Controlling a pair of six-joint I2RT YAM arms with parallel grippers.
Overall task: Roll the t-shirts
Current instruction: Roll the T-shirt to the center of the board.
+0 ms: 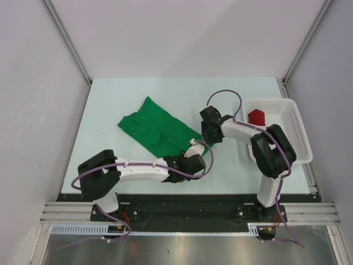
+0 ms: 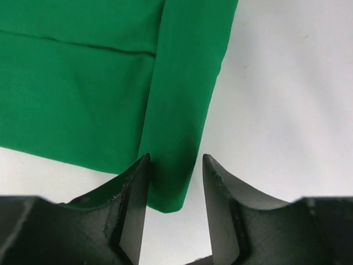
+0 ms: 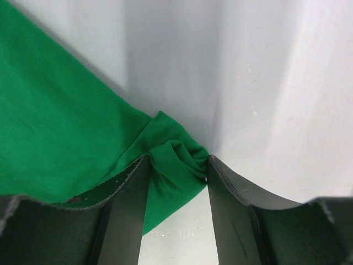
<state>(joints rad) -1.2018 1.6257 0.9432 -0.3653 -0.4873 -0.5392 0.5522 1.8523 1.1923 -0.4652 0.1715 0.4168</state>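
Note:
A bright green t-shirt (image 1: pixel 157 128) lies folded flat in a long strip on the table, running from the middle toward the near right. My left gripper (image 1: pixel 191 146) sits low at the strip's near end. In the left wrist view this gripper (image 2: pixel 176 161) is open, and the green t-shirt's (image 2: pixel 83 94) narrow folded end lies between the jaws against the left finger, clear of the right one. My right gripper (image 1: pixel 206 140) is at the strip's right corner. In its own view the right gripper (image 3: pixel 179 161) is part open around a bunched corner of the green t-shirt (image 3: pixel 60 132). A red t-shirt (image 1: pixel 256 117) sits rolled in the basket.
A white mesh basket (image 1: pixel 300 132) stands at the table's right edge, beside the right arm. The two grippers are close together near the table's middle front. Walls enclose the table on three sides.

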